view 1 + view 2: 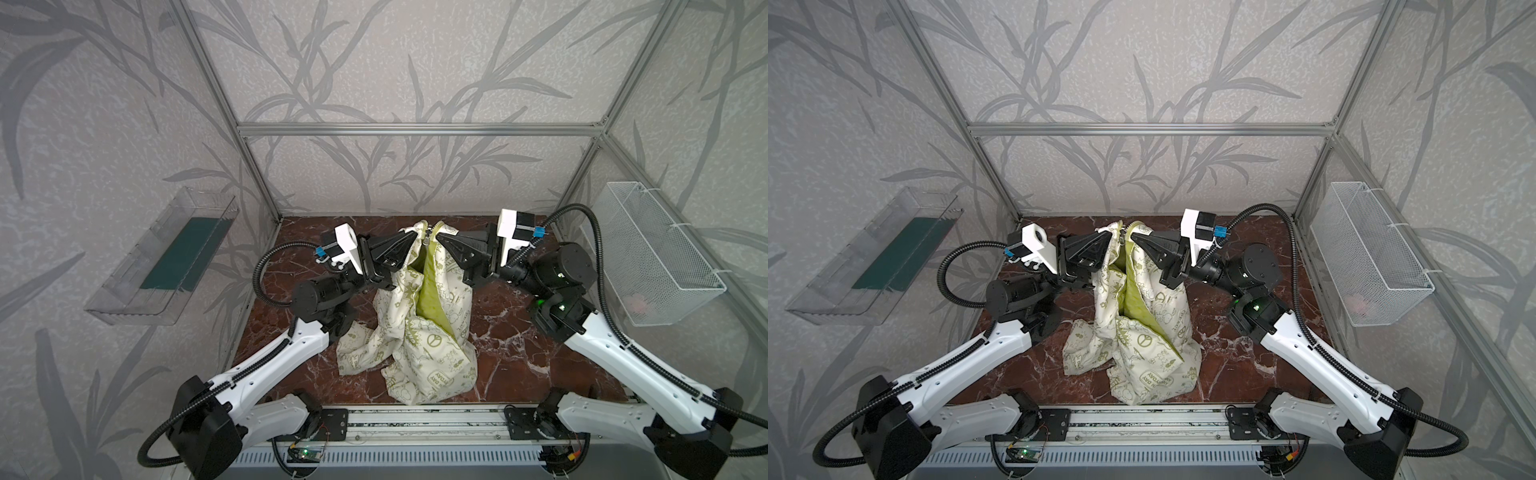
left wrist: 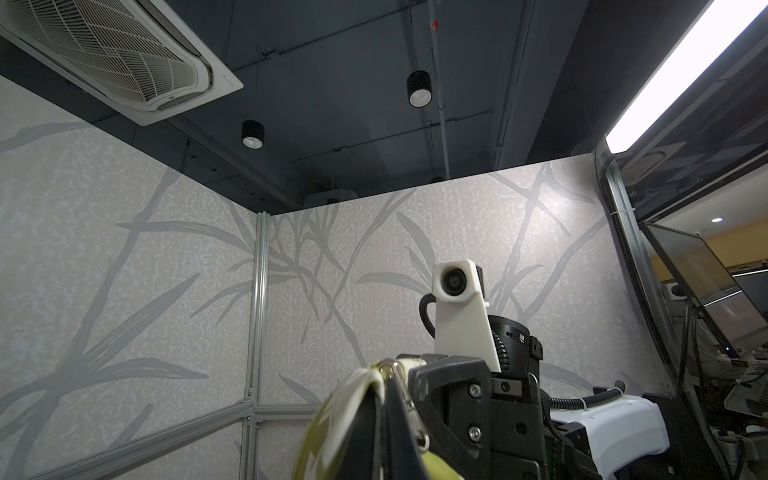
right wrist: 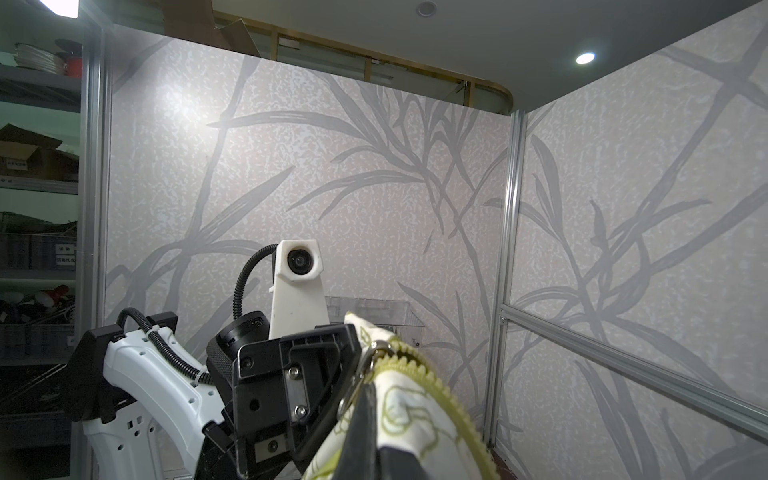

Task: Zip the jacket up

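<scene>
Clenching my left gripper [image 1: 414, 238] and right gripper [image 1: 441, 239] on the jacket [image 1: 419, 345] just either side of its zipper [image 1: 426, 242], I hang it so both tracks should fall straight.

The left arm [image 1: 274, 357] and right arm [image 1: 611, 357] stood up from the near corners, elbows bent and forearms slanting inward. Their wrists were turned so that the grippers pointed at each other, tips nearly meeting high at the middle. The left gripper [image 1: 413, 239] was clamped on one top edge of the jacket [image 1: 415, 345], the right gripper [image 1: 441, 237] on the facing edge.
</scene>
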Available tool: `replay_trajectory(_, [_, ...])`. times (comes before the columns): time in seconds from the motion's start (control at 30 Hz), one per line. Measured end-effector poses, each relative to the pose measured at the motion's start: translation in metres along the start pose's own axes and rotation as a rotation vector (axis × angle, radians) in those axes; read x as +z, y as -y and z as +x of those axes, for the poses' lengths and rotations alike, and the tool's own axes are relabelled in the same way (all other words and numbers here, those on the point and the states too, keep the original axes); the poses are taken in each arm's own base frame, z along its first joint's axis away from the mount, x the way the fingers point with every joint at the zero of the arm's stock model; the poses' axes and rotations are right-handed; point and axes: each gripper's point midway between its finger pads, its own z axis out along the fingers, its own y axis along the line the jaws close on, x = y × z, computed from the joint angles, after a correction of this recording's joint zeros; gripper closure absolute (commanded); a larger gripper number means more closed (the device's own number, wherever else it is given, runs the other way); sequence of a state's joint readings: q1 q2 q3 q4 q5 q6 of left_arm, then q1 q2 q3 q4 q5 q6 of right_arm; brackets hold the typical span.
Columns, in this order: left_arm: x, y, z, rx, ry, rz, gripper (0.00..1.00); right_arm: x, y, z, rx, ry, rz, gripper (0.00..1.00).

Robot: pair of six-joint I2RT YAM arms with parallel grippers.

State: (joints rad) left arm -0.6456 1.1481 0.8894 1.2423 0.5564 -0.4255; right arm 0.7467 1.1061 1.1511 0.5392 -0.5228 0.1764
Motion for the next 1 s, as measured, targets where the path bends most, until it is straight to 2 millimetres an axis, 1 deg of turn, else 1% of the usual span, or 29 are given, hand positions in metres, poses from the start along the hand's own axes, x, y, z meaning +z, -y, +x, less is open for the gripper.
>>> replay_trajectory(0.33, [-0.004,-0.002,0.007,0.014,-0.040,-0.019,1.00,-0.001,0.005,0.006,0.056,-0.025,0.021,1.00])
replay_trajectory(0.5, [-0.008,-0.005,0.017,0.005,-0.073,-0.035,1.00,-0.003,0.015,0.013,0.078,-0.052,0.061,1.00])
replay_trajectory(0.6, [-0.010,-0.014,0.028,0.001,-0.094,-0.053,1.00,-0.005,0.025,0.021,0.081,-0.063,0.099,1.00])
replay_trajectory(0.63, [-0.011,-0.020,0.034,0.000,-0.108,-0.063,1.00,-0.006,0.031,0.026,0.084,-0.069,0.115,1.00])
replay_trajectory(0.7, [-0.011,-0.037,0.048,-0.002,-0.140,-0.083,1.00,-0.008,0.050,0.035,0.088,-0.079,0.157,1.00])
replay_trajectory(0.87, [-0.009,-0.097,0.082,-0.019,-0.212,-0.137,1.00,-0.011,0.107,0.063,0.108,-0.104,0.268,1.00])
replay_trajectory(0.93, [-0.006,-0.116,0.089,-0.022,-0.225,-0.143,1.00,-0.009,0.124,0.067,0.107,-0.109,0.291,1.00])
replay_trajectory(1.0, [0.001,-0.130,0.089,-0.014,-0.222,-0.140,1.00,-0.005,0.138,0.065,0.098,-0.105,0.299,1.00])
